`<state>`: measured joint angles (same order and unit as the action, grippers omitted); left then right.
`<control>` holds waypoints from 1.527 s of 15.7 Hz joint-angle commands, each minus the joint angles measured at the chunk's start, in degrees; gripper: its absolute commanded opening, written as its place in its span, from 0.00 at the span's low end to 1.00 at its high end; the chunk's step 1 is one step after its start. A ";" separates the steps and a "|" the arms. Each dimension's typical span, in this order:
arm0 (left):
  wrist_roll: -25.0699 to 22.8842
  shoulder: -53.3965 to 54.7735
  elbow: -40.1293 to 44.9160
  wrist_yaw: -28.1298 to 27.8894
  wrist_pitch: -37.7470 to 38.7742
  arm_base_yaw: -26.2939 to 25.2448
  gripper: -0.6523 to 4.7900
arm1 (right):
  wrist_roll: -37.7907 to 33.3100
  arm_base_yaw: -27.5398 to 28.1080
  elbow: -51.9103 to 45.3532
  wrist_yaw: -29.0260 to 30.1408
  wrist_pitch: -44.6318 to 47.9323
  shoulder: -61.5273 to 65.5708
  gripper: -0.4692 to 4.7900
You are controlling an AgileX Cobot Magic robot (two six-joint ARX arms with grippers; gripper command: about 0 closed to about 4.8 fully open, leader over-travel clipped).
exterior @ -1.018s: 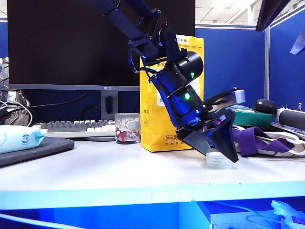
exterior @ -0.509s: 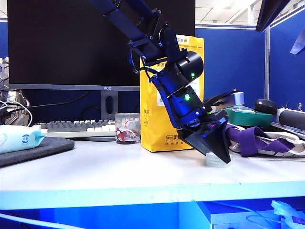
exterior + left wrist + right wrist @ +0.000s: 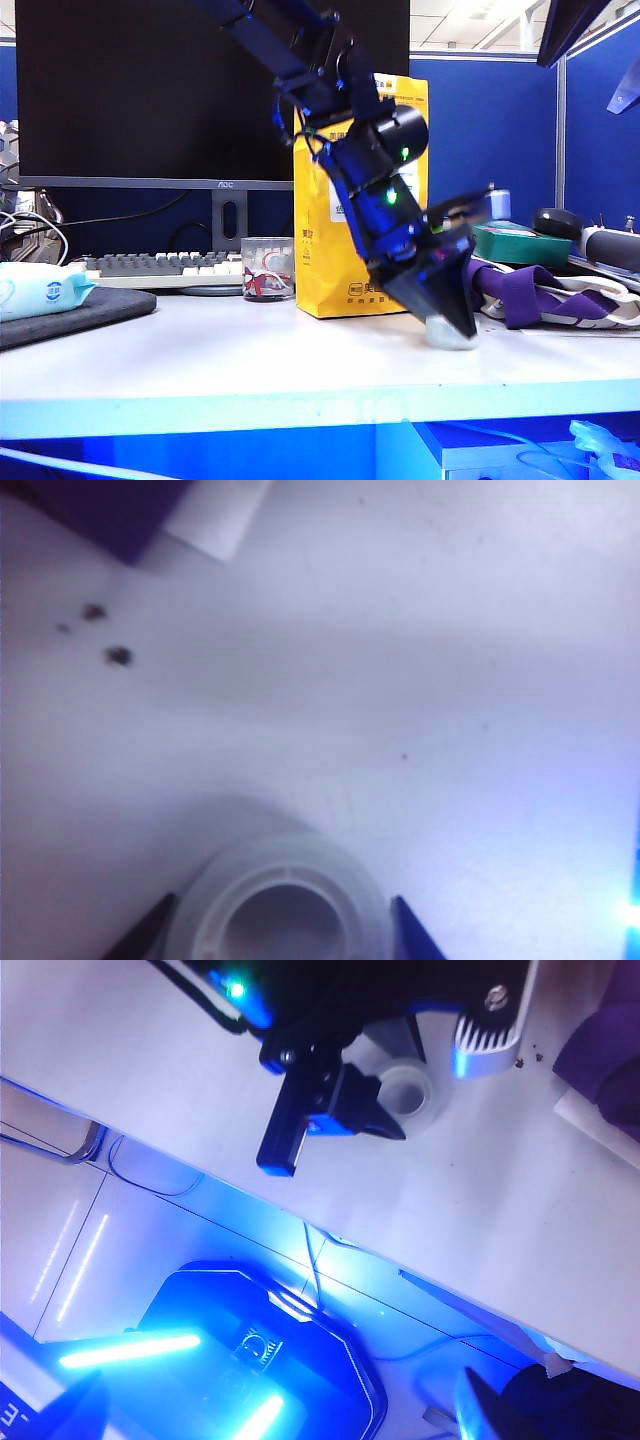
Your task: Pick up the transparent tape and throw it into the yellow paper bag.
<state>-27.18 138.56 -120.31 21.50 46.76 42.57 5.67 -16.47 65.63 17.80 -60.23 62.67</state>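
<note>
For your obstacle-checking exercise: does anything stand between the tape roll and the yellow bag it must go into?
Nothing visible does. The left gripper is closed on the transparent tape, and only bare table lies between it and the yellow paper bag. The right gripper is only partly in view.
</note>
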 commanded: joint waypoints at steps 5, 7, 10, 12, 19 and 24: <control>-1.88 -9.88 -3.15 -6.45 1.68 -0.83 0.55 | 1.84 0.09 0.22 0.13 2.12 -0.22 1.00; -1.51 -14.51 -3.15 -8.37 2.12 -1.31 0.55 | 1.81 0.09 0.24 0.22 3.17 -0.22 1.00; -1.46 -20.70 -3.15 -8.20 3.02 -1.38 0.55 | 1.81 0.09 0.42 0.24 5.49 -0.22 1.00; -1.25 -23.85 -3.15 -4.17 4.09 -0.76 0.55 | 1.79 0.09 0.42 0.35 7.56 -0.15 1.00; -3.58 -28.41 -3.15 -13.27 -2.10 -0.11 0.56 | 1.36 0.09 0.52 3.34 15.45 -0.11 1.00; -5.60 -28.39 -3.15 -15.45 -10.58 -1.97 0.56 | 1.38 0.09 1.90 4.42 20.13 -0.11 1.00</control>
<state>-31.81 110.67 -123.31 6.92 38.39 41.04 7.09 -16.40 66.92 21.69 -41.98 62.74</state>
